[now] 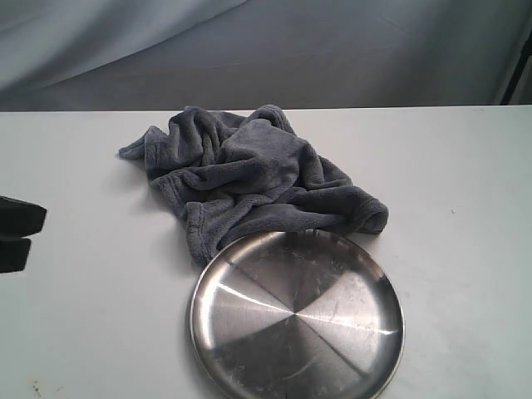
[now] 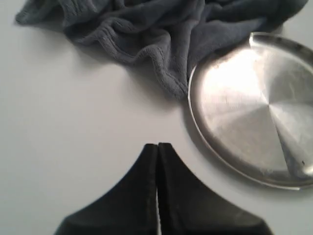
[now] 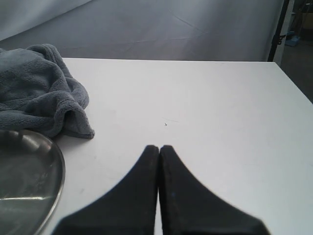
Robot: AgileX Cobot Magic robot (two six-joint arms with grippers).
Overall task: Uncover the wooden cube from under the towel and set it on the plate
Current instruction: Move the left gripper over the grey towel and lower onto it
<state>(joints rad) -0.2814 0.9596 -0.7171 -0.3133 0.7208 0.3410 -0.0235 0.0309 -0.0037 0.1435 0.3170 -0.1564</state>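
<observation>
A dark grey plush towel [image 1: 245,174] lies crumpled at the middle of the white table, its front fold touching the far rim of the steel plate [image 1: 298,320]. The wooden cube is hidden; no part of it shows. My left gripper [image 2: 158,145] is shut and empty over bare table, short of the towel [image 2: 146,34] and beside the plate [image 2: 254,107]; its dark fingers show at the exterior view's left edge [image 1: 21,233]. My right gripper [image 3: 159,147] is shut and empty, to the right of the towel [image 3: 39,93] and plate [image 3: 29,171]. It does not show in the exterior view.
The white table [image 1: 465,191] ends at a far edge before a grey cloth backdrop [image 1: 332,50]. The table's right edge [image 3: 293,93] shows in the right wrist view, with a dark stand beyond it.
</observation>
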